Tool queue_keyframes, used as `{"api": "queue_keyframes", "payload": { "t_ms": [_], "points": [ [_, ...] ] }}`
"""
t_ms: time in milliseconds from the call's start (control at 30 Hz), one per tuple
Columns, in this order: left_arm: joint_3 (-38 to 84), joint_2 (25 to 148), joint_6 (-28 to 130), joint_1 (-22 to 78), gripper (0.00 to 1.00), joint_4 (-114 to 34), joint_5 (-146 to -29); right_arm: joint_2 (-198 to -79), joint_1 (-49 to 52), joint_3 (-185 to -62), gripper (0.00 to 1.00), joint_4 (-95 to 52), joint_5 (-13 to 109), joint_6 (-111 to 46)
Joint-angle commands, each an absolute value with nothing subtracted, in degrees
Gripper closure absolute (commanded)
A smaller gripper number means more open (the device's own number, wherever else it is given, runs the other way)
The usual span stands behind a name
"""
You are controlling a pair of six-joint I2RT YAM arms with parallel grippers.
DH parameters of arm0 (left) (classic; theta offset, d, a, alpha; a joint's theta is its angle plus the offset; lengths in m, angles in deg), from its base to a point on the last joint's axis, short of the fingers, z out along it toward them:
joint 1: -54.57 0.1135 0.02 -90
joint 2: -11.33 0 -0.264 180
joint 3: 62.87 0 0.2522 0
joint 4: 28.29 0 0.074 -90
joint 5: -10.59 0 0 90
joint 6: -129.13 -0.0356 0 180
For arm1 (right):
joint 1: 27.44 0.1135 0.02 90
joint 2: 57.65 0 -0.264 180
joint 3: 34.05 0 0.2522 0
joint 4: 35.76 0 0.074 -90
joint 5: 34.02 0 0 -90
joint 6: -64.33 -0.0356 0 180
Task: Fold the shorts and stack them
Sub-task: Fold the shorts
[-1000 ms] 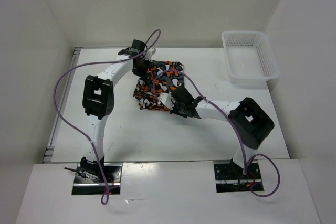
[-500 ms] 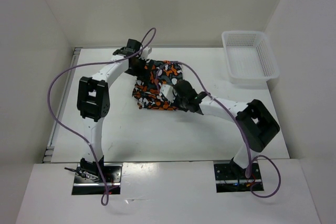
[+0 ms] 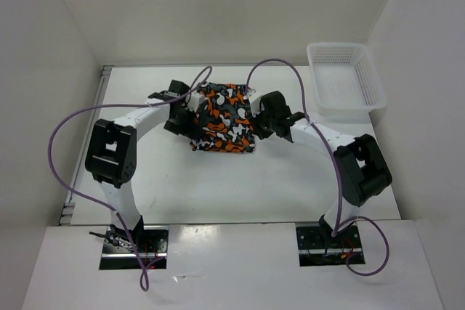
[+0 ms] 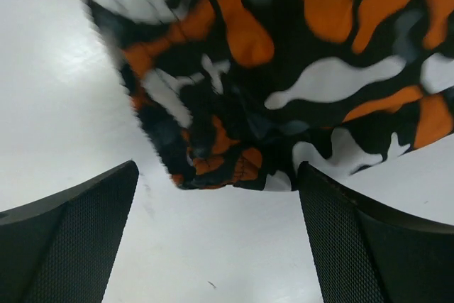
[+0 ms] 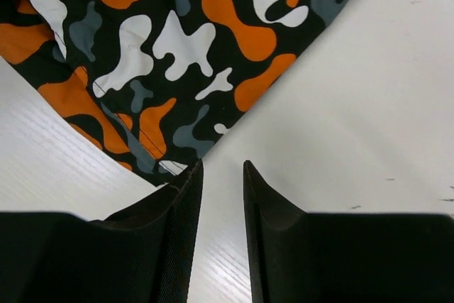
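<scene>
The shorts, in an orange, black, grey and white camouflage print, lie folded in a compact rectangle at the middle of the table. My left gripper is at their left edge. In the left wrist view its fingers stand wide apart over bare table, with the shorts' hem just beyond the tips. My right gripper is at the shorts' right edge. Its jaws show a narrow gap with only table between them, and a corner of the shorts lies just ahead.
A white mesh basket stands at the back right of the table. White walls enclose the table on the left, back and right. Purple cables arch above both arms.
Both grippers have let go of the shorts and drawn apart, left one leftward and right one rightward. The shorts went from a rough folded rectangle to a slightly neater one.
</scene>
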State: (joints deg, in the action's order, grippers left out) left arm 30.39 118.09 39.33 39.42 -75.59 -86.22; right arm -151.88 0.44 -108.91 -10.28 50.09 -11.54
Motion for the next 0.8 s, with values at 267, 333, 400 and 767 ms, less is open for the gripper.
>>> {"api": "queue_keyframes", "payload": {
  "t_ms": [267,333,400,767],
  "points": [
    [24.28,124.36,39.13,37.79,0.00,-69.47,-79.33,-155.56,0.86,-109.24,0.65,-16.82,51.68,-12.23],
    [23.67,123.14,39.13,37.79,0.00,-69.47,-79.33,-154.51,0.86,-109.24,0.65,-16.82,51.68,-12.22],
    [23.66,121.29,39.13,37.79,0.00,-70.16,-81.25,-153.89,0.86,-109.24,0.65,-16.11,51.68,-11.52],
    [36.05,103.55,39.13,40.67,0.00,-81.42,-99.79,-146.79,-3.61,-122.50,0.65,-3.38,55.81,-5.01]
  ]
}}
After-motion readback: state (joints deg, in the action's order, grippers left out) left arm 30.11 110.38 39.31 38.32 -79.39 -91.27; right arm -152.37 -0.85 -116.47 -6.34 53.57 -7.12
